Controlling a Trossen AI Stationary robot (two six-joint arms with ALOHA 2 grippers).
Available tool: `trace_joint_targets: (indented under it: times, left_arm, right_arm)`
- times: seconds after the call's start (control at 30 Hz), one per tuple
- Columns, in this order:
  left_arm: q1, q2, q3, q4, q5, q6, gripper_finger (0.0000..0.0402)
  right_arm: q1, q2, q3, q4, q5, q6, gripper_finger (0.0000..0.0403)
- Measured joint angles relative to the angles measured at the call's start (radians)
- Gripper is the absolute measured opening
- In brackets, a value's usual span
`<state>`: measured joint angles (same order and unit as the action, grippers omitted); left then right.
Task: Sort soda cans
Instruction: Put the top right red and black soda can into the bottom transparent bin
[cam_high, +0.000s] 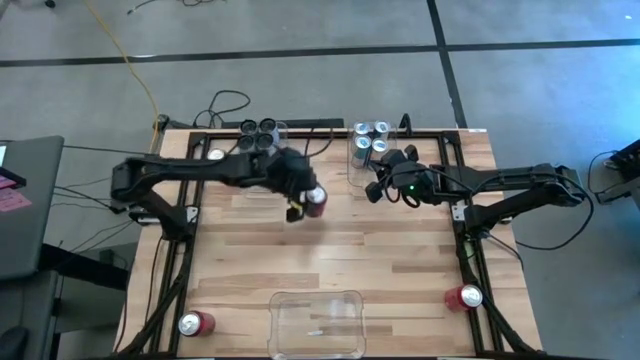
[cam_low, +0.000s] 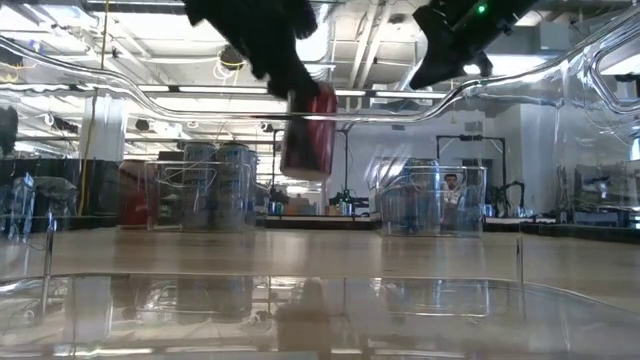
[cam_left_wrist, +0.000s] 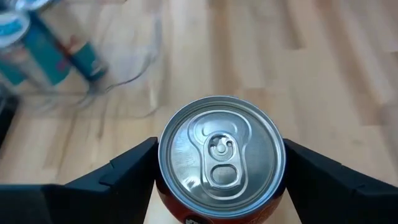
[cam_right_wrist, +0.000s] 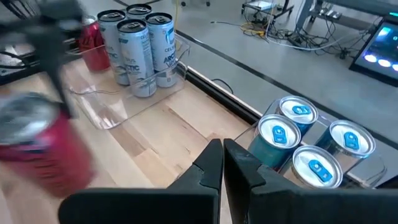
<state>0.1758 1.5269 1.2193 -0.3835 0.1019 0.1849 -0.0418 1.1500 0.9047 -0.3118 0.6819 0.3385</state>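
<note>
while clear of the wooden bench, left gripper jaws clenched on red cylindrical metal soda can; right gripper jaws pressed together, empty.

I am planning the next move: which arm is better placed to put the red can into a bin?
The left arm. Its left gripper already holds the red can in the air, above the table. The right gripper is shut and empty, beside the bin of blue-topped cans.

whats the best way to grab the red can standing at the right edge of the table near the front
The red can stands upright, silver top facing up. Probably come in with the fingers on either side of the round body and close around it below the top rim.
</note>
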Motion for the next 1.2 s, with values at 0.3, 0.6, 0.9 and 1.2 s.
trace_joint_targets:
  times: [0.3, 0.6, 0.9, 1.2]
  left_arm:
    - [-0.212, -0.139, -0.064, 0.009, -0.002, -0.021, 0.0293]
    - [-0.459, -0.131, -0.067, 0.106, -0.028, -0.039, 0.0293]
    - [-0.654, -0.131, -0.067, 0.11, -0.077, -0.061, 0.0293]
    - [-0.736, -0.12, -0.066, 0.096, -0.126, -0.092, 0.0293]
  right_arm:
    - [0.001, -0.022, 0.0, 0.001, 0.0, -0.007, 0.0032]
    - [0.054, -0.027, 0.0, -0.005, -0.001, 0.07, 0.0032]
    - [0.126, -0.027, 0.0, 0.053, -0.001, 0.08, 0.0032]
    - [0.134, -0.027, 0.0, 0.053, -0.001, 0.08, 0.0032]
